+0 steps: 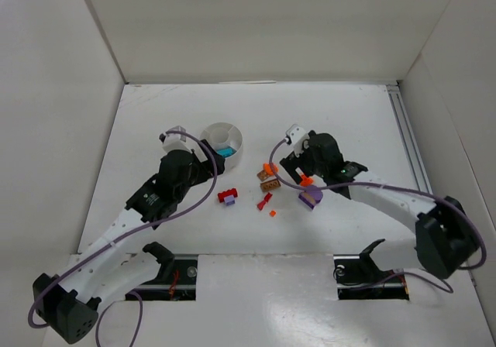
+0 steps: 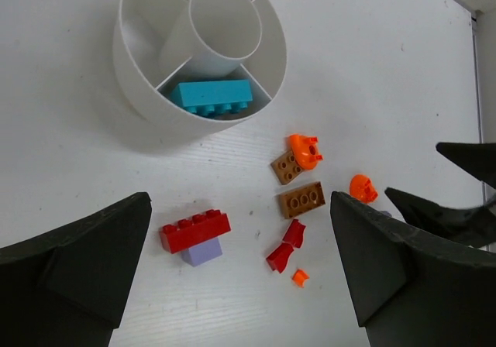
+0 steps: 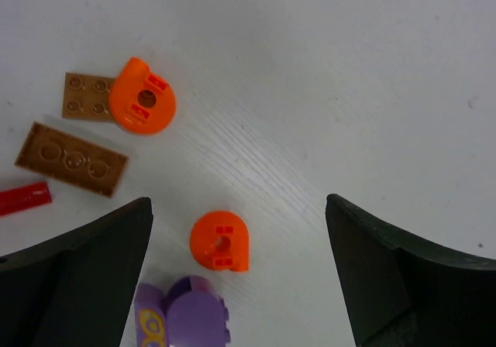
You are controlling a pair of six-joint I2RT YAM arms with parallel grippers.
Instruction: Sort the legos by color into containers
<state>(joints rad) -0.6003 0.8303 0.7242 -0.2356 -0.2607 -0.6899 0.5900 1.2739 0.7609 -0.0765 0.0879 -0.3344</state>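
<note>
Jaws on both arms stand spread wide and empty: the left gripper (image 2: 240, 204) hangs at the bottom middle of its wrist view, and the right gripper (image 3: 238, 204) frames a small orange round piece (image 3: 220, 242), with a purple piece (image 3: 186, 316) at the bottom edge. At the upper left of the left wrist view sits the white dish (image 2: 139, 91), one teal brick (image 2: 213, 99) lying in its lower wedge. Loose on the table (image 2: 77, 176) to its lower right are a red brick (image 2: 195, 229) stacked on a lavender block (image 2: 203, 252), two tan plates (image 2: 302, 200), one partly under an orange disc (image 2: 304, 149), and small red bits (image 2: 287, 246).
</note>
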